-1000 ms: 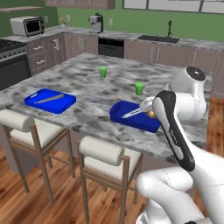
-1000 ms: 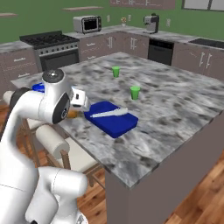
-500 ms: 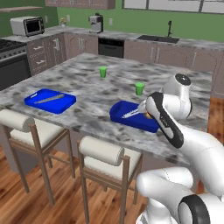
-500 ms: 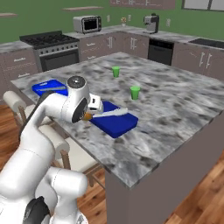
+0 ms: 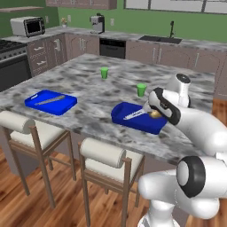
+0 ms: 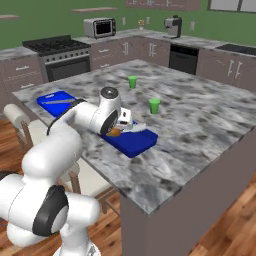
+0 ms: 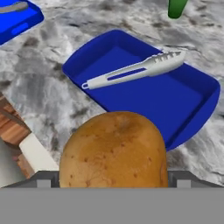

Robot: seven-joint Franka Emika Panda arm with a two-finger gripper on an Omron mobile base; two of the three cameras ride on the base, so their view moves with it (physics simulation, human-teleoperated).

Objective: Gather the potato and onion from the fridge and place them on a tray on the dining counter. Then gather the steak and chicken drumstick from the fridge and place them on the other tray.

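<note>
A: Where is the potato?
B: Clamped in the hand, above the near edge of the blue tray.
A: And the tongs?
B: Lying inside that tray, on the surface.

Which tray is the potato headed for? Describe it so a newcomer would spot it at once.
On the marbled dining counter lie two blue trays. The target is the nearer tray, close to the counter's edge by the stools, with silver tongs lying in it. Unlike the far tray, it has the gripper holding the potato over it.
</note>
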